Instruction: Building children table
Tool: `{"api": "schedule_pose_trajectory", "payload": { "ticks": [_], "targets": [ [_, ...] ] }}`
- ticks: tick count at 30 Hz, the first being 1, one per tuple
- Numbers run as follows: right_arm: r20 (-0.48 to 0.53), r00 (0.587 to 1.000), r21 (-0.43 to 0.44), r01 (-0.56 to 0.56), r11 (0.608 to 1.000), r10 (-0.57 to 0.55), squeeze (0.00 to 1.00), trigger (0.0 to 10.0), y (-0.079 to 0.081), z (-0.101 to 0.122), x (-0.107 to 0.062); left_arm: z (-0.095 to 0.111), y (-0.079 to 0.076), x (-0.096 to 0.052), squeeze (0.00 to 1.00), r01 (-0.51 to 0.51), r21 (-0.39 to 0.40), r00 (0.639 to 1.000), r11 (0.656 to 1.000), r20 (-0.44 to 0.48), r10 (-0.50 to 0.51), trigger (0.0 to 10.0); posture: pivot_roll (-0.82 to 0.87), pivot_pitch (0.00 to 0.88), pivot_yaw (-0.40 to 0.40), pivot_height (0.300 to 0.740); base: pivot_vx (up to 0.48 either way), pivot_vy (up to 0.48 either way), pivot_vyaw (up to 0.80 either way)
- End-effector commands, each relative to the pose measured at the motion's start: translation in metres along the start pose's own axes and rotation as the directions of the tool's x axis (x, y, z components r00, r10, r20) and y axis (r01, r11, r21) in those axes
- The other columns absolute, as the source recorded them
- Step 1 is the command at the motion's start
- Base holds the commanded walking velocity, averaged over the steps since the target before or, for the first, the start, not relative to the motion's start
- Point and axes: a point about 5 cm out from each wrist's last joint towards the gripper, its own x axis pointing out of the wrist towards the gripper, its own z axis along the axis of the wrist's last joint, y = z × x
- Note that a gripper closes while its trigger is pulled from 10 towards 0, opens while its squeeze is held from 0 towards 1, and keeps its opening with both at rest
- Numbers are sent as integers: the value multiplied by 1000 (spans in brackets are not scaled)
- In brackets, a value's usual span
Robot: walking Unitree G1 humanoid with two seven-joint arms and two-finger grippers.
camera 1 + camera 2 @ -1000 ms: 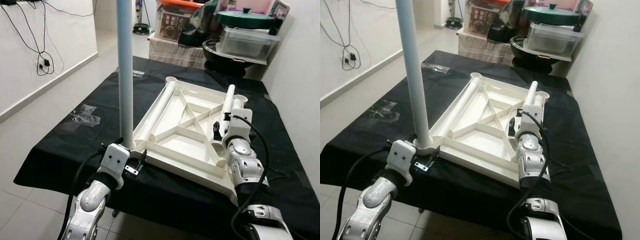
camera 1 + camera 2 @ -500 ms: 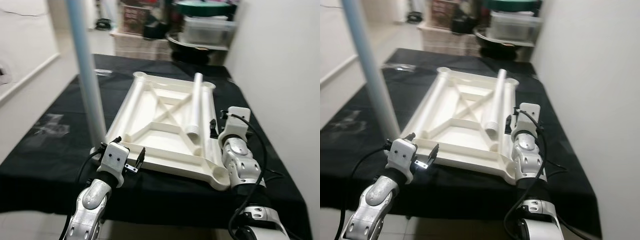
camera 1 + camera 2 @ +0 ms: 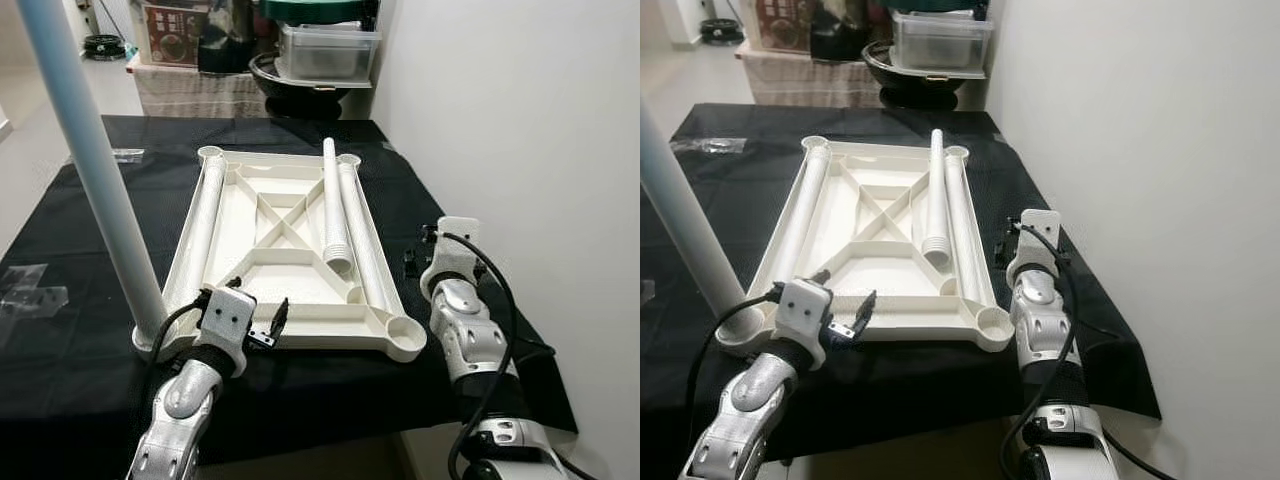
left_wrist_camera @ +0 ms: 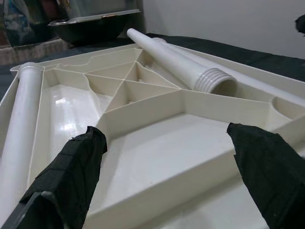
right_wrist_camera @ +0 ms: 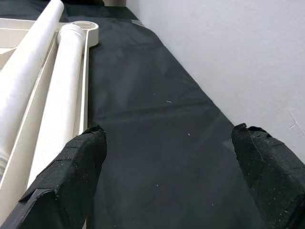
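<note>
The left hand (image 3: pixel 262 333) hangs with its fingers (image 4: pixel 71 176) spread wide and empty, right at the near rim of the upturned table panel (image 3: pixel 255 290), which lies underside-up on the black-covered tabletop (image 3: pixel 60 250). Just beside this hand, on its outer side, one leg (image 3: pixel 95 175) stands upright in the panel's near corner socket, so that step looks done; how firmly it is seated cannot be told. Ahead of the hand, a threaded leg (image 3: pixel 333 205) lies loose across the ribs, its screw end toward the robot. Two more tubes, the left-edge tube (image 3: pixel 205 215) and the right-edge tube (image 3: pixel 360 225), lie along the panel's long sides; whether they are loose legs or part of the moulding is hard to judge.

The right hand (image 3: pixel 420 262) rests off the panel's right side, fingers (image 5: pixel 71 167) wide apart over bare cloth, gripping nothing. The empty corner socket (image 3: pixel 405 328) sits just beside that arm, near its wrist. By this showing, at least three corners wait for legs.

The standing leg's top is cut off by the frame, and the far corner sockets are too small to read.
</note>
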Motion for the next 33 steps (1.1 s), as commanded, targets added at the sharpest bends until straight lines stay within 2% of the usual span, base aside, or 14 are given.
{"api": "schedule_pose_trajectory", "payload": {
  "ticks": [1, 5, 12, 19, 23, 27, 29, 30, 31, 33],
  "targets": [
    [0, 1000, -17, 4, 1000, -4, 0, 10000, -3, -2, -2, -4, 0, 0, 0, -5, -12, 1000, 1000, -25, 5, 10000, 24, 0, -108, 740, 0, 0, -788],
    [1, 1000, -23, -3, 1000, 3, 0, 10000, -1, -3, -2, -5, 1, 1, 0, -13, -1, 999, 1000, -37, 13, 10000, 23, 0, -105, 740, 0, 0, -788],
    [0, 999, -54, -50, 997, 50, 0, 10000, 8, -6, -6, -8, 6, 2, 0, -42, 11, 997, 999, -60, 42, 10000, 22, 0, -102, 740, 0, 270, 0],
    [-61, 993, -90, -103, 991, 97, 0, 10000, 13, -17, -6, -7, 17, -1, 0, -112, -7, 992, 994, -50, 112, 10000, 32, 0, -110, 740, 0, 461, 0],
    [-62, 992, -86, -112, 990, 107, 0, 10000, 14, -17, -5, -6, 21, -1, 0, -133, -7, 990, 991, -43, 133, 10000, 32, 0, -110, 740, 0, 0, 0],
    [-70, 991, -93, -118, 989, 112, 0, 10000, 14, -17, -5, -6, 33, -3, 0, -164, -5, 986, 986, -42, 164, 10000, 32, 0, -111, 740, 0, 0, 0],
    [-86, 990, -97, -119, 988, 111, 0, 10000, 13, -20, -5, -7, 48, -6, 0, -194, 22, 980, 981, -49, 195, 10000, 29, 0, -105, 740, 0, 0, 0],
    [-86, 990, -97, -119, 988, 111, 0, 10000, 13, -20, -5, -7, 48, -6, 0, -194, 22, 980, 981, -49, 195, 10000, 29, 0, -105, 740, 0, 0, 0],
    [-102, 989, -102, -121, 987, 111, 0, 10000, 12, -23, -5, -6, 58, -8, 0, -212, 40, 976, 977, -51, 213, 10000, 29, 0, -105, 740, 0, 0, 0],
    [-106, 988, -103, -122, 987, 111, 0, 10000, 11, -23, -5, -6, 59, -8, 0, -214, 45, 975, 976, -51, 216, 10000, 29, 0, -105, 740, 0, 0, 0]
  ]
}}
